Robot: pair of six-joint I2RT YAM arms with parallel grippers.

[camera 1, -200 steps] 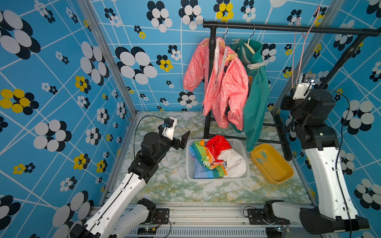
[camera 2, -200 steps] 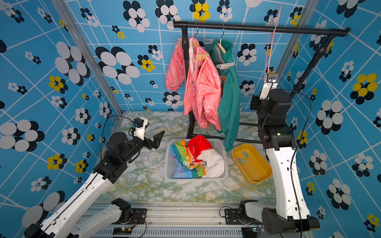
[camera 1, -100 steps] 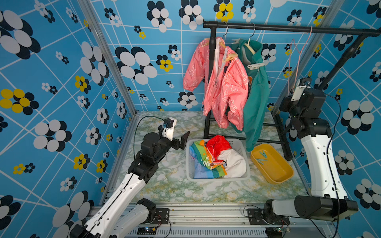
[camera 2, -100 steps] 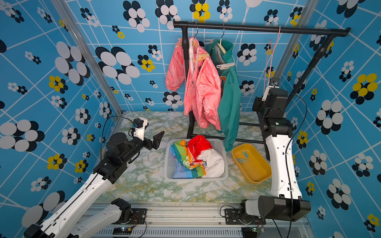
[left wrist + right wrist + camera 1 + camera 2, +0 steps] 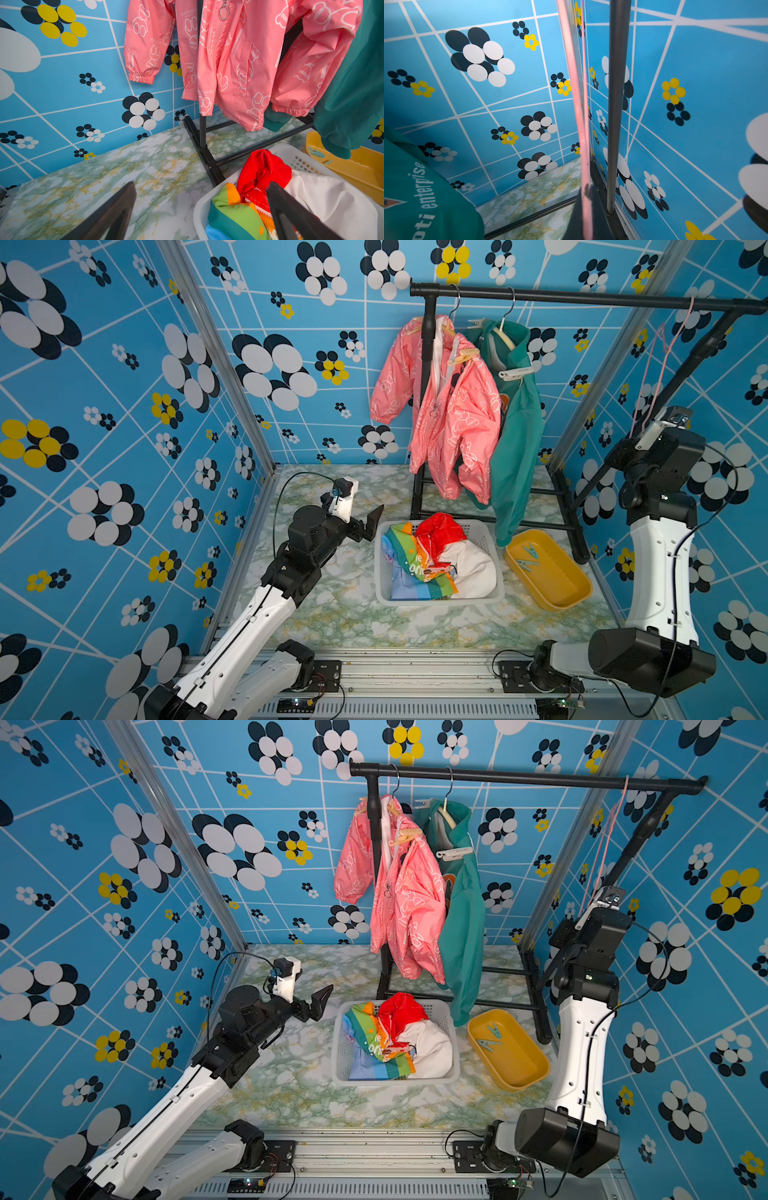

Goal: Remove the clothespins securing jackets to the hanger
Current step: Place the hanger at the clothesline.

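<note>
Right gripper (image 5: pixel 588 199) has dropped, grip unclear, well apart from clothespins (image 5: pixel 515 374); left gripper (image 5: pixel 200 185) gapes.

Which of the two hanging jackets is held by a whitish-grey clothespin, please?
The plain teal green jacket: a whitish-grey clothespin grips its shoulder, whereas the glossy pink jacket beside it carries a tan wooden clothespin.

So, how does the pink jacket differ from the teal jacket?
The pink jacket is glossy with white bear outlines; the teal jacket is matt, with no all-over print. A tan pin clips the pink one; a whitish pin clips the teal one. The teal one hangs lower than the pink one. Both hang on hangers from the black rail.
</note>
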